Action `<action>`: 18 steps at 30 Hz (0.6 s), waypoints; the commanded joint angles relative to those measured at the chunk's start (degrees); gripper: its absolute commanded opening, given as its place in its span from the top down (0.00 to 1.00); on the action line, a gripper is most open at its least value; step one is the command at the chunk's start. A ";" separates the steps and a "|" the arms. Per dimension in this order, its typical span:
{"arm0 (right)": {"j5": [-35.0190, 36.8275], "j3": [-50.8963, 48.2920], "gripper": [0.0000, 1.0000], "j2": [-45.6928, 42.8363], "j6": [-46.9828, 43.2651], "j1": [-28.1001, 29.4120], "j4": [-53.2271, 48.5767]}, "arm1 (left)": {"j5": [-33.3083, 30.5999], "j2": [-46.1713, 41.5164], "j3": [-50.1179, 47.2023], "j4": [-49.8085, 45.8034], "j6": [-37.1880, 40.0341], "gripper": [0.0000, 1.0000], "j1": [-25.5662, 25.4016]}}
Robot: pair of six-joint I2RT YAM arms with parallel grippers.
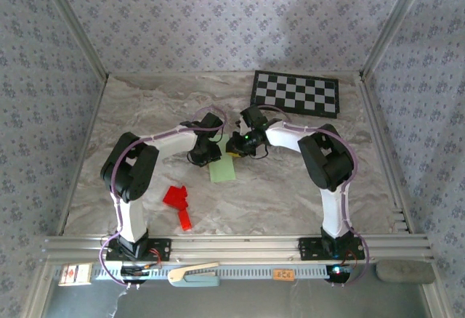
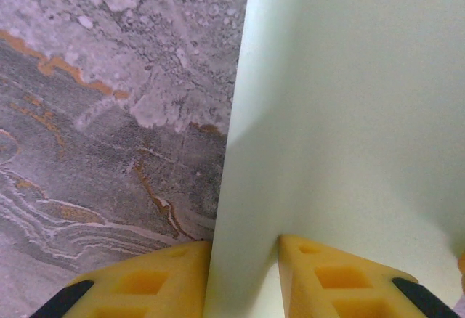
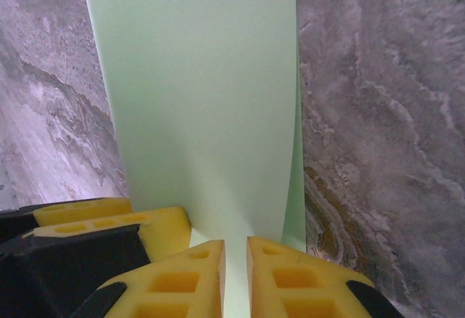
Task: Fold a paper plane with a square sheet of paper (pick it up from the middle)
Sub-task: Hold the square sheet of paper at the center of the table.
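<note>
Pale green square sheet of paper (image 1: 224, 169) sits mid-table, between the two grippers, and is not yet a plane. Nearest the arm bases, to the left, a small bright red paper shape (image 1: 176, 198) lies on the marbled table (image 1: 290, 194), well apart from the work and untouched. Further in, the left gripper (image 2: 245, 249) has its yellow fingers parted at a long edge of the folded sheet, down at the table. The right gripper (image 3: 235, 249) meets it from the opposite side, its fingers drawn almost together over the face of the folded sheet. From above the sheet reads as a narrow upright rectangle, and the right wrist view shows a second layer along its right edge. In the inspector's judgement this is the first centre fold, made or being pressed. No angled nose folds, wings or pointed dart outline are visible, so most of the folding remains. Farthest back, a black-and-white checkerboard (image 1: 296, 94) lies flat near the rear wall, uninvolved.
</note>
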 commanded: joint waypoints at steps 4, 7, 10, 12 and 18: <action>0.71 1.97 0.83 1.85 -1.81 0.52 -2.94 | 0.75 4.16 -3.78 -2.44 -0.10 0.67 0.16; 0.92 1.98 0.83 2.12 -1.90 0.53 -3.25 | 0.84 4.01 -3.71 -2.49 0.03 0.66 0.16; 1.26 2.02 0.83 2.38 -1.99 0.60 -3.51 | 0.78 3.88 -3.78 -2.52 0.08 0.66 0.19; 1.35 2.07 0.83 2.56 -2.08 0.56 -3.84 | 0.77 3.90 -3.71 -2.57 0.04 0.66 0.14; 1.76 2.33 0.83 2.91 -2.43 0.58 -4.50 | 0.52 3.73 -3.76 -2.43 -0.01 0.66 0.18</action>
